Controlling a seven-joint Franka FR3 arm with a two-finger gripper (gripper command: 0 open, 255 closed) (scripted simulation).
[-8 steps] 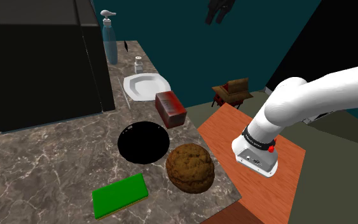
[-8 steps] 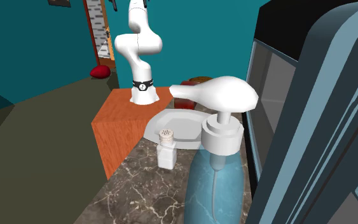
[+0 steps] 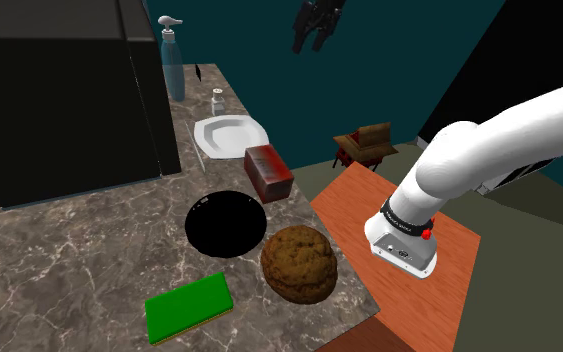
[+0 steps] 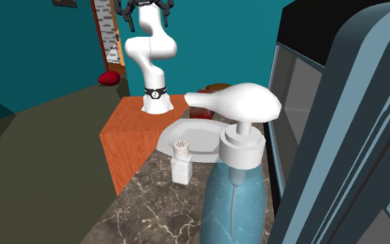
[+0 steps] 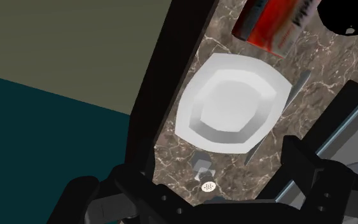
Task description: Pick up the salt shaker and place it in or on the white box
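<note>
1. Shoulder view: the small white salt shaker with a perforated cap (image 3: 217,101) is seen upright on the veined grey-brown marble counter (image 3: 59,260). It is placed just beside the far rim of the white, shallow, eight-sided box (image 3: 230,135), between that box and the tall blue pump soap bottle (image 3: 172,62). The all-black gripper (image 3: 310,42) is held high in the air, well apart from the shaker. Its fingers are spread and nothing is clasped.
2. Second exterior view: the shaker (image 4: 181,163) is shown standing near the box's rim (image 4: 186,137) and the soap bottle, apparently touching neither. The white arm (image 4: 150,48) is seen rising from the orange-brown stand (image 4: 134,128).
3. Wrist view: the shaker (image 5: 205,173) is looked down on from far above. The white box (image 5: 234,105) lies beyond it, and a red printed carton (image 5: 274,25) beyond that.
4. Handling, as judged: the shaker is expected to be light, rigid and smooth-sided, and easily toppled because it is narrow. It is best gripped across the body just below the cap, with the fingers kept clear of the bottle and the box rim. A gentle set-down is advised, since it could tip or roll in the shallow box.
</note>
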